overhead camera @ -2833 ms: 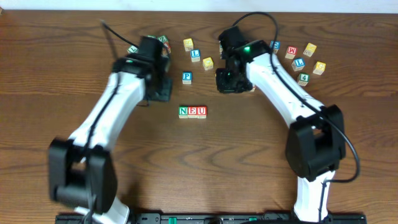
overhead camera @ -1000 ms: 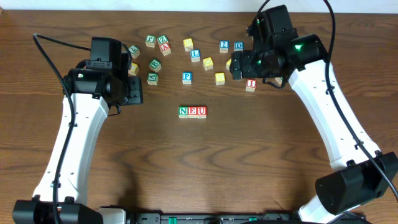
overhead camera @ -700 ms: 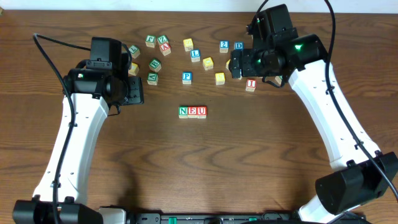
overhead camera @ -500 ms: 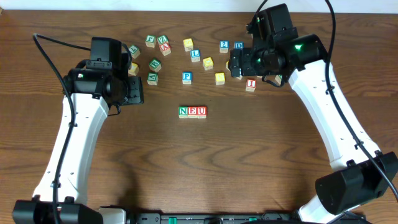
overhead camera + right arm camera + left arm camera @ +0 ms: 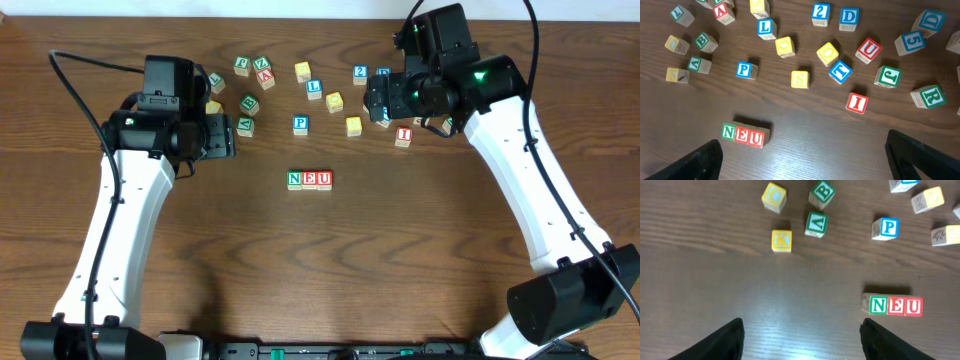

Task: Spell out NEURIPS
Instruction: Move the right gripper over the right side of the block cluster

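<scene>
Your left gripper (image 5: 801,322) hovers above the left side of the desk (image 5: 320,260), its fingers spread wide with only bare wood between them, so it has hold of nothing. Your right gripper (image 5: 804,140) hovers over the scatter of cubes near the far edge, right of centre. Its fingers are also spread wide and empty.

Three letters are already placed: the green N cube (image 5: 295,180), the red E cube (image 5: 310,180) and the red U cube (image 5: 325,180) sit touching in a straight row about the middle of the desk, reading N, E, U from left to right.

The blue P cube (image 5: 300,124) lies loose just beyond that row, toward the far edge. The yellow S cube (image 5: 353,126) lies to the right of the P, apart from it. The red I cube (image 5: 404,135) sits further right, beside the right gripper's body in the overhead view. The green R cube (image 5: 928,96) shows clearly only in the right wrist view, right of the I and apart from it.

A second red U cube (image 5: 868,50) lies beyond the I, near a blue T cube (image 5: 841,71). Ahead of the left gripper lie a yellow K cube (image 5: 781,240) and a green V cube (image 5: 816,224), neither touching it
</scene>
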You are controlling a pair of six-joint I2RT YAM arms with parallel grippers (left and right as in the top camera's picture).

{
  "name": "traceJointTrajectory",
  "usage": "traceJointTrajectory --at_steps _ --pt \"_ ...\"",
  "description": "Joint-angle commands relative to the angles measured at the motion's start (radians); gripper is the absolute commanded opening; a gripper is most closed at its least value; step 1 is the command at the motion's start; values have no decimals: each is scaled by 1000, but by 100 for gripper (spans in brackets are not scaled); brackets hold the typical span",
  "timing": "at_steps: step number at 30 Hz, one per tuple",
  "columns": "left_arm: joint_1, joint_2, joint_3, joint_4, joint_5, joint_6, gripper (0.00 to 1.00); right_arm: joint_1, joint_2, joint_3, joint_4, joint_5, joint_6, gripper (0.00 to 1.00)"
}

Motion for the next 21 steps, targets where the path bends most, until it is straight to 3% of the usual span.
traceJointTrajectory --at_steps 1,7,21 --pt "4 0 -8 20 -5 -6 79 -2 -8 -3 10 11 -19 99" --pt "4 0 -8 57 -5 -6 90 -3 -8 -4 27 11 -19 99" --pt "4 0 -8 94 -5 -5 91 -3 -8 -5 47 11 -31 99"
